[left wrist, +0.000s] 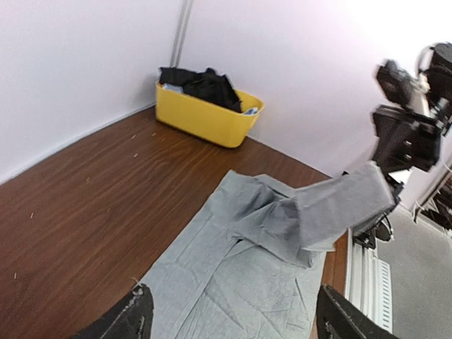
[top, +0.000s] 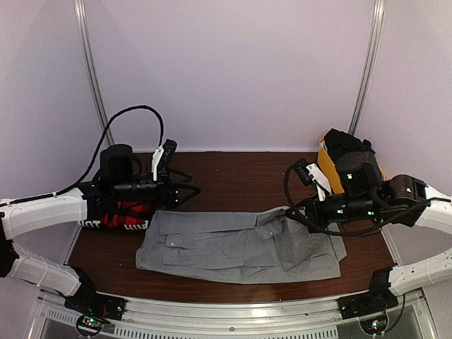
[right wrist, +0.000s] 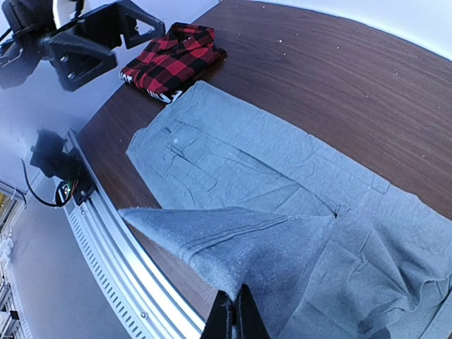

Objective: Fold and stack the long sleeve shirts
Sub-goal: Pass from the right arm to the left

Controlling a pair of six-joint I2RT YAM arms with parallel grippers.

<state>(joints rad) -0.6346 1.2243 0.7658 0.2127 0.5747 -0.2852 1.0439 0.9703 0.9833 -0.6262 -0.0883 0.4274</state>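
Observation:
The grey long sleeve shirt (top: 233, 247) lies spread flat across the middle of the table, also seen in the left wrist view (left wrist: 240, 275) and the right wrist view (right wrist: 233, 162). My right gripper (top: 298, 216) (right wrist: 234, 316) is shut on a sleeve of that grey shirt and holds it lifted above the shirt's right part. The red-and-black plaid shirt (top: 124, 216) (right wrist: 173, 60) lies folded at the left, partly under my left arm. My left gripper (top: 192, 191) (left wrist: 236, 321) hovers open above the grey shirt's far left end, nothing between its fingers.
A yellow bin (top: 325, 164) (left wrist: 208, 120) holding dark clothes stands at the back right corner, behind my right arm. White walls close the back and both sides. A metal rail (right wrist: 120, 261) runs along the near table edge.

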